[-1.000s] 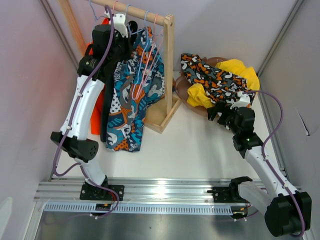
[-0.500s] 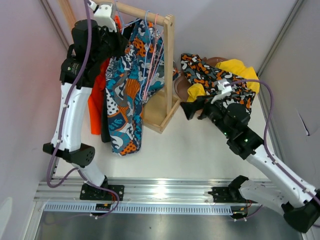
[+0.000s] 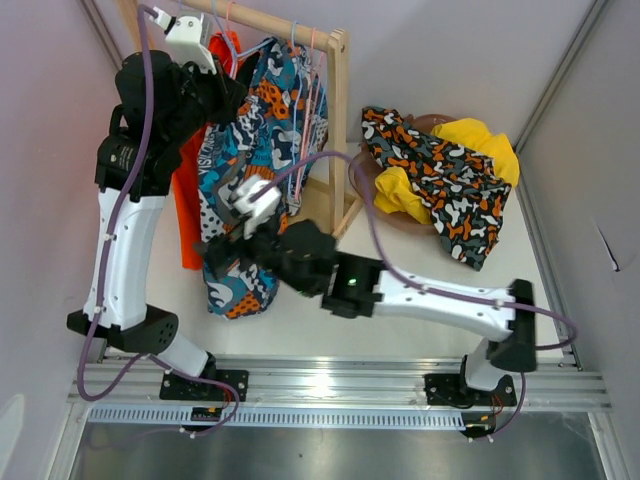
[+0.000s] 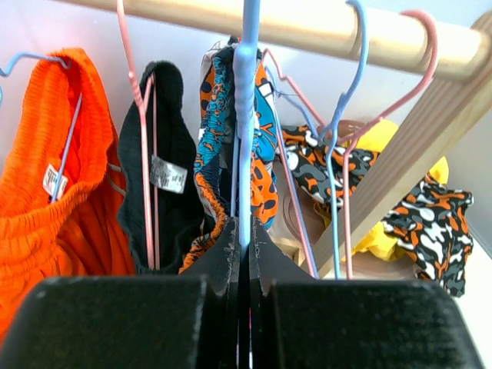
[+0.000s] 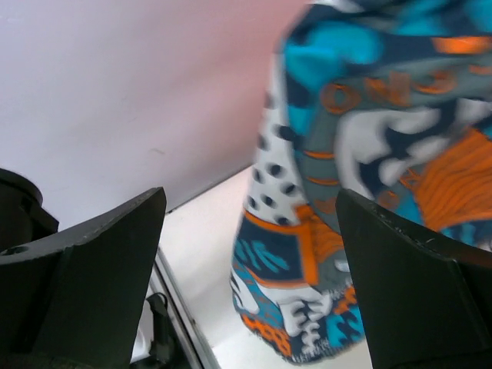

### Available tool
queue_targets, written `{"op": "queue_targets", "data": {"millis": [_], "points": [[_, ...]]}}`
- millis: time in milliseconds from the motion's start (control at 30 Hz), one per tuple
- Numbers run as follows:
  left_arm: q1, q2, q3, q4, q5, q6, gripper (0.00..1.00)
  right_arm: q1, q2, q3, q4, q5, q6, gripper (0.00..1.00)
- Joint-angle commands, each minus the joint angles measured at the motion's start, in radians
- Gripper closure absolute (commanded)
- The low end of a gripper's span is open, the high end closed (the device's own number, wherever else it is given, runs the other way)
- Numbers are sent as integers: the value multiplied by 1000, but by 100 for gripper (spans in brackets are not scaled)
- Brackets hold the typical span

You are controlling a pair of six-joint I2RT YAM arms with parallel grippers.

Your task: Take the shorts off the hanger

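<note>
My left tool (image 4: 243,257) clamps the hanger (image 4: 246,92) steady. My right tool (image 5: 250,265) gapes wide to tug the shorts (image 5: 361,131).

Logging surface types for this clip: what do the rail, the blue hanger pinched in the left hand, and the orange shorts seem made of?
The rail: pale unfinished-looking wood, matte, round.
The blue hanger: thin, smooth and slightly glossy; plastic or coated wire, hard to tell.
The orange shorts: soft matte cloth, finely ribbed at the gathered waistband, with a sewn-in white label.
</note>
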Motion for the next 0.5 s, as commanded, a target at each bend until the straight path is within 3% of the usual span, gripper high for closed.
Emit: {"op": "queue_targets", "data": {"millis": [0,200,467], "points": [[5,-69,-15,55,28,-10,100,56,123,165,15,112,-43,1],[5,-165,-93,59,57,-19,100,66,287,328,10,251,-34,1],[7,-236,-133,62,77,-28,100,82,329,317,14,434,-38,16]]}}
